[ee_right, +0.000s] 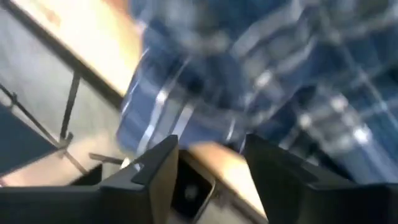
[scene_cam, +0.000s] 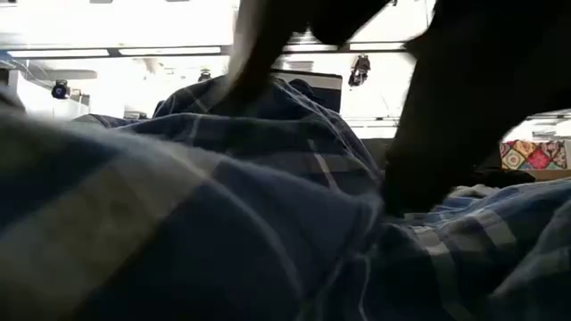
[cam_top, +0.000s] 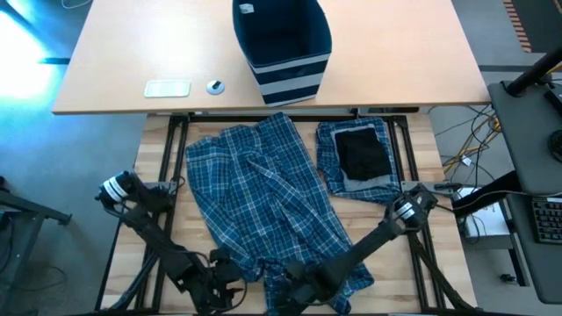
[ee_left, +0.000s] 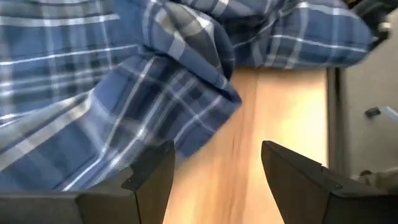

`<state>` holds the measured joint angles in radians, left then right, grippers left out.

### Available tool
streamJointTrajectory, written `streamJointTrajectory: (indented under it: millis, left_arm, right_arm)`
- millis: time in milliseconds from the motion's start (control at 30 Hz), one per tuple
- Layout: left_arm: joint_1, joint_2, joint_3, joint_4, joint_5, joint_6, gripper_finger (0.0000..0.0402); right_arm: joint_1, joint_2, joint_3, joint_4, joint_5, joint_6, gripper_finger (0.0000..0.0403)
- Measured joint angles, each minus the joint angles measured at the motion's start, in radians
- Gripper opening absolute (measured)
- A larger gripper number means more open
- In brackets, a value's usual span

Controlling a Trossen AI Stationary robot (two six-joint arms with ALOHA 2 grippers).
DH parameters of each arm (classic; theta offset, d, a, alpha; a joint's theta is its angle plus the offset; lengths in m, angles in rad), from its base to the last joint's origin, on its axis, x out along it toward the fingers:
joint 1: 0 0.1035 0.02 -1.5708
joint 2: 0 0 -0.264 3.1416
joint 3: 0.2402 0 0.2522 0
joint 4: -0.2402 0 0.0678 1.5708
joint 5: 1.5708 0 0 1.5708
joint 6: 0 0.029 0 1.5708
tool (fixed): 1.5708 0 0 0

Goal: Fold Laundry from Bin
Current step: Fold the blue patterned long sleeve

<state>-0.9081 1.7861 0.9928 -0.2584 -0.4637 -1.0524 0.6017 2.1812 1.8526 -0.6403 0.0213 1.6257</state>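
High view: the plaid trousers are lying spread on the wooden worktable, waistband toward the bin, legs reaching toward the arms. The navy striped bin is standing upright on the farther tan table, apart from the laundry. Just beside the trousers, a folded plaid garment is lying flat with a small black piece resting on top of it. A pale flat card and a small round object are lying on the tan table near the bin. The left gripper is sitting at the near hem of the trousers; the right gripper is sitting over the other trouser leg's hem.

Low view: plaid cloth is filling the foreground; a dark arm is descending onto it.

Left wrist view: the left gripper is showing its fingers apart over bare wood, a plaid fold just beside one finger, nothing between them.

Right wrist view: the right gripper is showing its fingers apart, with plaid cloth beyond them and nothing visibly held.
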Motion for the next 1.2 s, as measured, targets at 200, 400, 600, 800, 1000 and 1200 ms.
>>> streamJointTrajectory:
  millis: [200, 400, 600, 800, 1000, 1200]
  left_arm:
    - [0.028, 0.105, 0.004, 0.005, -0.028, -0.052, 0.0198]
    - [0.046, 0.072, 0.0, -0.078, -0.043, -0.058, 0.0048]
    - [0.049, -0.055, -0.002, -0.34, -0.056, -0.07, 0.0007]
    - [0.033, -0.152, -0.002, -0.462, -0.062, -0.066, 0.0001]
    - [-0.001, -0.207, -0.002, -0.49, -0.049, -0.058, 0.0]
    - [-0.047, -0.23, -0.002, -0.483, -0.028, -0.037, 0.0]
  right_arm:
    - [-0.034, 0.031, -0.05, 0.1, -0.004, 0.021, 0.0142]
    - [-0.056, 0.005, -0.012, 0.053, -0.023, -0.078, 0.0019]
    - [-0.073, -0.015, 0.207, -0.269, -0.197, -0.28, 0.001]
    - [-0.083, -0.016, 0.424, -0.587, -0.313, -0.45, 0.0013]
    - [-0.083, -0.016, 0.481, -0.537, -0.315, -0.433, 0.006]
    - [-0.061, -0.016, 0.482, -0.505, -0.318, -0.444, 0.0158]
